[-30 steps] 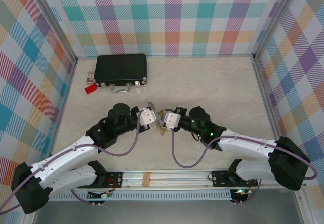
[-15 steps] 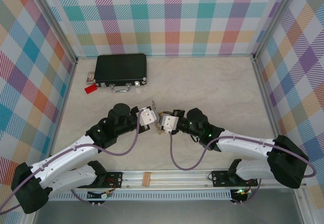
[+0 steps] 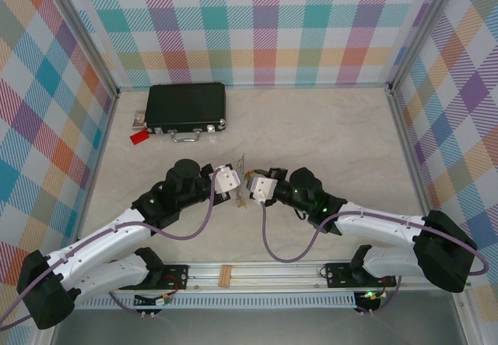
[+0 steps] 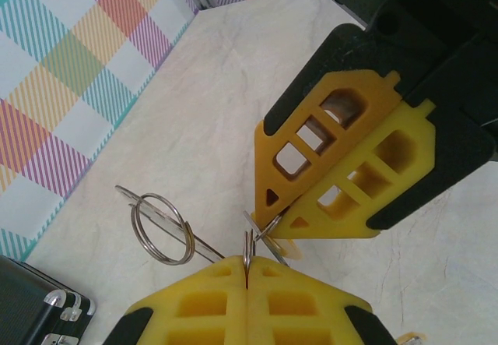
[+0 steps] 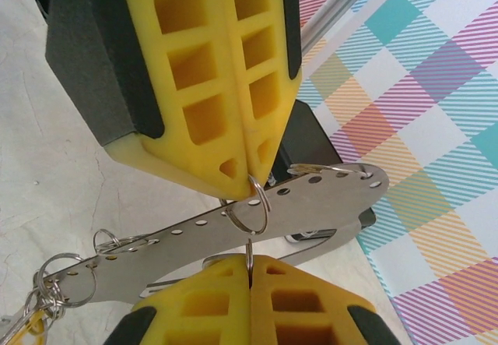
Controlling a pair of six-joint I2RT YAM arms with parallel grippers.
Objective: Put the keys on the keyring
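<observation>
Both arms meet near-centre over the counter [image 3: 327, 135]. The left gripper [image 4: 247, 263] is pressed together on one edge of the small keyring [image 5: 263, 209]. The right gripper [image 5: 249, 263] is pressed together on a separate thin metal piece, tip to tip w/ the left. Prob. reason: one steadies the loop while the other is to work its coil open so a key can slide on. The ring seems threaded thru a hole in a perforated metal strip [image 5: 319, 201], held tilted, off the counter. The keys [image 3: 241, 198] dangle just below the grippers. Can't tell if any is on the pinched ring. Black case [image 3: 187, 107] lies far left, well apart.
</observation>
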